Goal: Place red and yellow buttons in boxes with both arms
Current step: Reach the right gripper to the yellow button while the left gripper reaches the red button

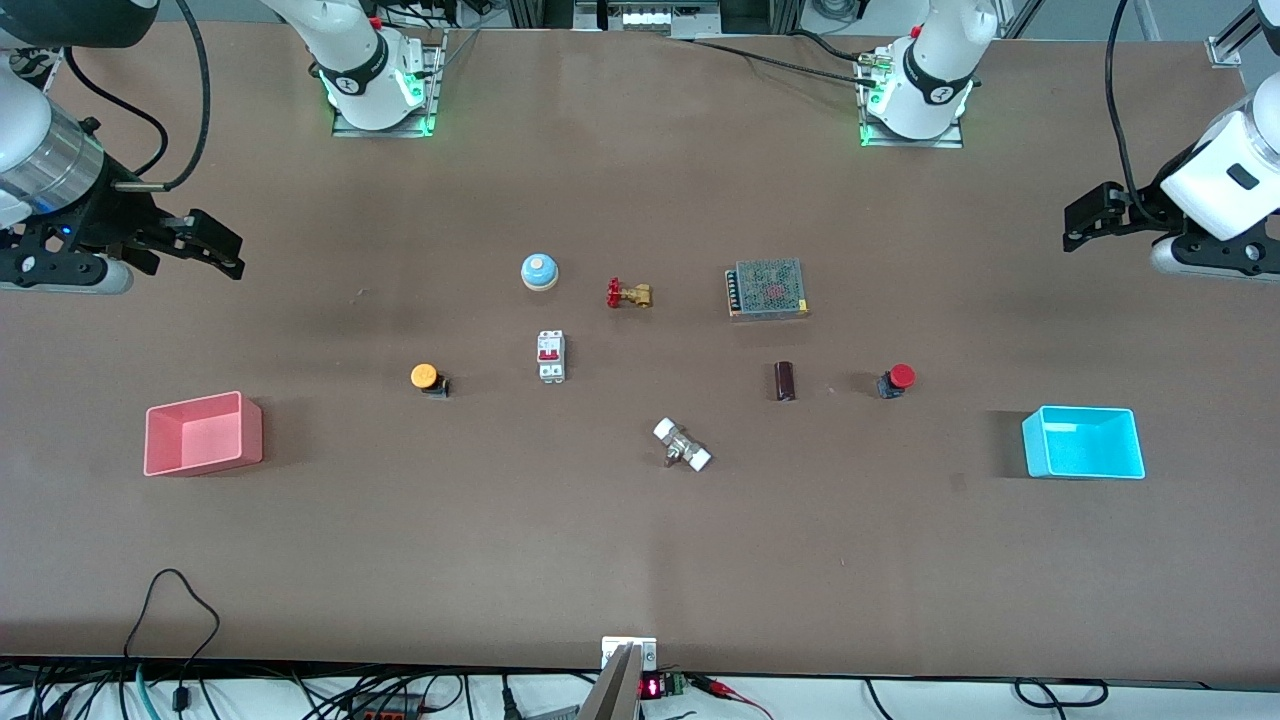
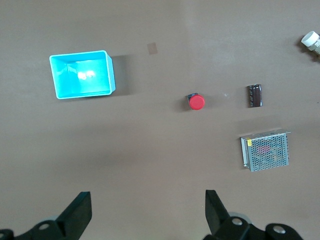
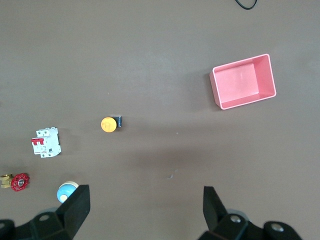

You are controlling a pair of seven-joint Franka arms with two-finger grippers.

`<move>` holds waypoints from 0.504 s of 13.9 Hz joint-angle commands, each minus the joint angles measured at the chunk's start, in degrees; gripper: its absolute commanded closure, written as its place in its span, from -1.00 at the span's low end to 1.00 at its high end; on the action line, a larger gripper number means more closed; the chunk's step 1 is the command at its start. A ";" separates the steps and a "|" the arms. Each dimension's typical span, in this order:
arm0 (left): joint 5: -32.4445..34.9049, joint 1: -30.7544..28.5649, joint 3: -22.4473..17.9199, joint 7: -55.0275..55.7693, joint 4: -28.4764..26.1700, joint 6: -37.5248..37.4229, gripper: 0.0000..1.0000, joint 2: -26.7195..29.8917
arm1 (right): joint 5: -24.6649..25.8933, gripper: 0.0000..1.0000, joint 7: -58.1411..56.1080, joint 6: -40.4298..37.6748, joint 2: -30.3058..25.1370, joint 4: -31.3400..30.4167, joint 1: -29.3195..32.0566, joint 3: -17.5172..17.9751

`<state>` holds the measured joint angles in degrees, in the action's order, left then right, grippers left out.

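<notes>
Brown bench (image 1: 640, 560) below, I see left claw (image 2: 147, 212) and right claw (image 3: 145, 210) both spread wide, empty, aloft; red button (image 1: 897, 380) sits at ten o'clock from cyan box (image 1: 1083, 443), yellow button (image 1: 428, 379) at two o'clock from pink box (image 1: 203, 433).

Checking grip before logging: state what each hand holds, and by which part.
Nothing is held. The left hand and right hand are both open and empty, up at their own ends of the table.

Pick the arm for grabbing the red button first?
Left. The red button lies toward its end, beside the cyan box; left pincer hangs open there. Right pincer, open, suits the yellow button.
</notes>
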<state>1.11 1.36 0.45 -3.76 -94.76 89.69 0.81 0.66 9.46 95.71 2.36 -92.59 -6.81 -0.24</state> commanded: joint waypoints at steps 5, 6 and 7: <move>-0.84 0.13 -0.62 -1.51 1.68 -1.36 -1.00 -0.64 | 0.13 -1.00 0.65 -1.49 0.90 1.27 -0.84 -0.55; -0.84 0.13 -0.62 -1.51 1.68 -1.36 -1.00 -0.72 | -0.05 -1.00 0.83 -1.41 0.90 1.01 -0.75 -0.55; -0.84 0.13 -0.62 -1.51 1.68 -1.36 -1.00 -0.64 | -0.05 -1.00 0.83 -0.97 1.77 0.66 -0.75 -0.46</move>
<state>1.11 1.36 0.27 -3.76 -94.74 89.66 0.81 0.66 9.51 95.42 2.84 -92.61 -6.91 -0.24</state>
